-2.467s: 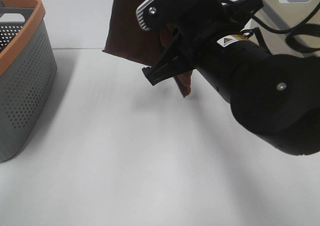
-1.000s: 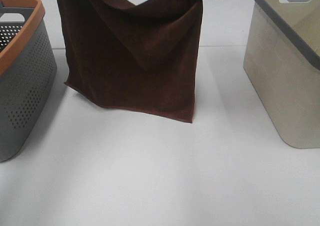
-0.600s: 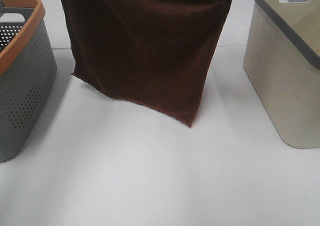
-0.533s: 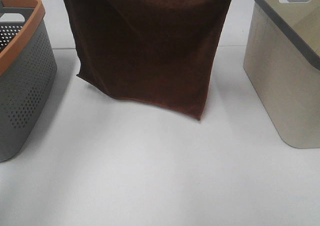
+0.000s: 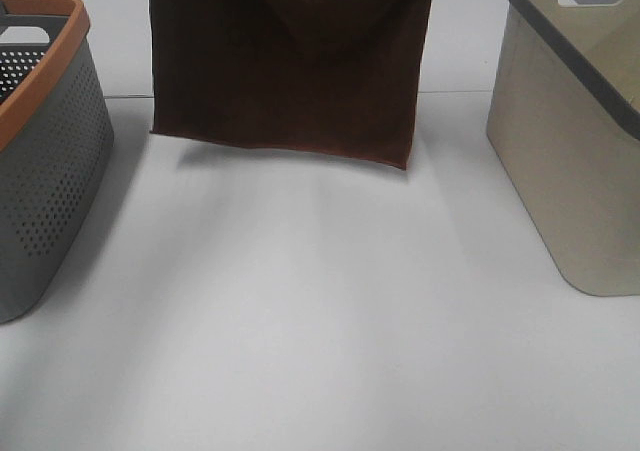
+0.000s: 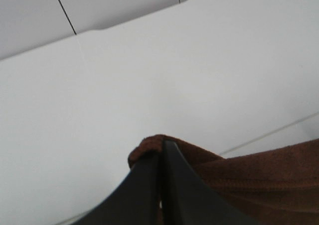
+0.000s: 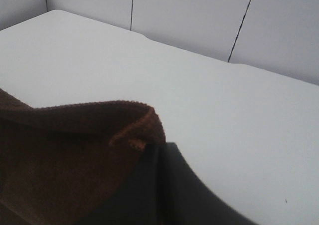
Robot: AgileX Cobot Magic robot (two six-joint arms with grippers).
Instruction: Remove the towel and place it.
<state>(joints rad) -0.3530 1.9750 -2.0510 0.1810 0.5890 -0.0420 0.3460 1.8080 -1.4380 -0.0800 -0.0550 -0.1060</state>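
We held the dark brown plush square towel point(image 5: 290, 71) spread above the white table point(image 5: 320, 311), midway between the grey perforated basket with the orange rim point(image 5: 45, 151) and the beige bin point(image 5: 575, 141). Each top corner was pinched between the pressed-together jaws of the left gripper point(image 6: 160, 157) and right gripper point(image 7: 154, 152). We judged ourselves mid-carry; next came lowering it flat, releasing evenly.

Dark brown towel point(image 5: 290, 81), plain
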